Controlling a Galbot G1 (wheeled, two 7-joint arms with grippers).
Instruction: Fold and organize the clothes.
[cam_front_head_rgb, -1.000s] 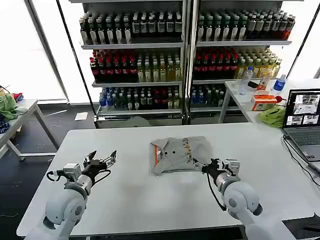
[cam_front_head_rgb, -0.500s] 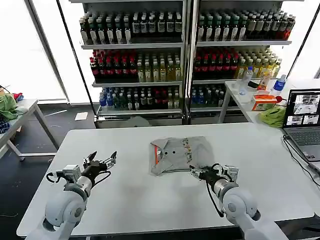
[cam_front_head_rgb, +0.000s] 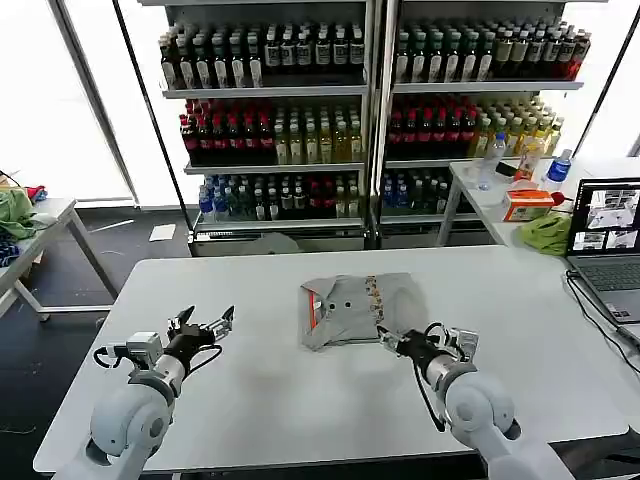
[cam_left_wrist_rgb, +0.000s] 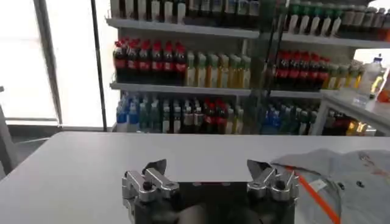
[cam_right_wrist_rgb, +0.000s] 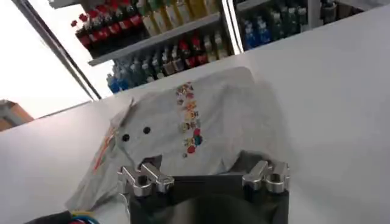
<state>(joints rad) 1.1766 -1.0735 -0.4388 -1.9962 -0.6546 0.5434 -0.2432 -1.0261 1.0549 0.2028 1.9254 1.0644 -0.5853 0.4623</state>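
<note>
Hands first: my right hand (cam_front_head_rgb: 393, 342) has pulled back a touch from a second ago and now sits spread at the shirt's (cam_front_head_rgb: 352, 309) near right corner, gripping nothing. My left hand (cam_front_head_rgb: 203, 328) waits spread, well left. The shirt lies folded mid-worktop (cam_front_head_rgb: 250, 390), so I judge tidying remains.

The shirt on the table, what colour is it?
Light grey shirt, with a colourful print strip and orange-red collar lining; the right wrist view shows it best.
</note>
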